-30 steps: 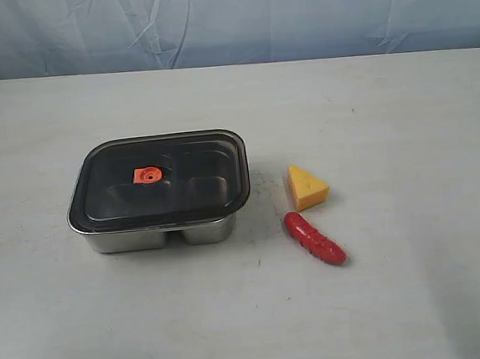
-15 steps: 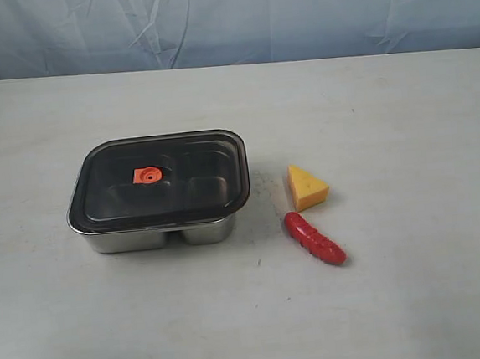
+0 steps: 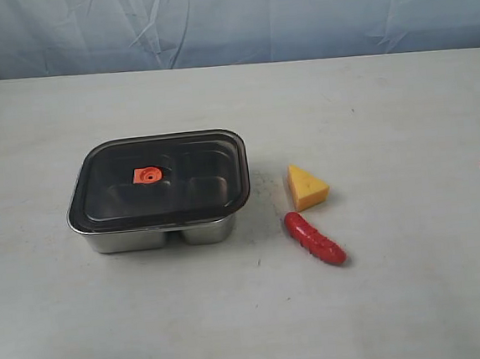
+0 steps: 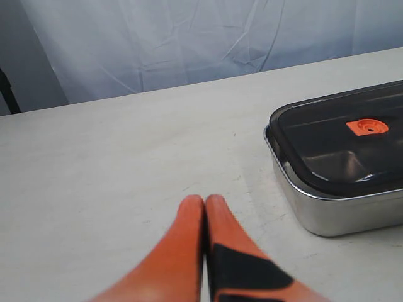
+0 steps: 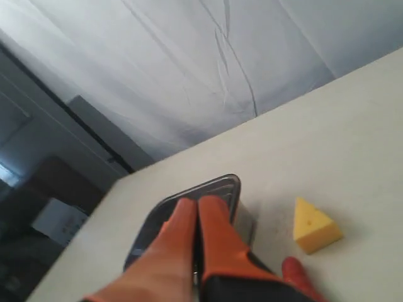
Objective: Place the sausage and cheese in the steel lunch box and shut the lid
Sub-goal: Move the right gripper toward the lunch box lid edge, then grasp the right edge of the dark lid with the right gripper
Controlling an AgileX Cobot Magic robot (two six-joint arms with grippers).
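The lid (image 3: 180, 172) sits on the steel lunch box (image 3: 136, 237), cheese (image 3: 308, 188) and sausage (image 3: 315, 238) on the worktop (image 3: 385, 301) just beside it, and both your left tool (image 4: 205, 200) and right tool (image 5: 197, 202) are pinched together empty, so open one and lift the lid off squarely first.

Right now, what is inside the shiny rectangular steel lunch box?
Through its dark translucent lid, two compartments look empty, though the tint hides their corners. The yellow cheese wedge and red toy sausage lie outside, on the table.
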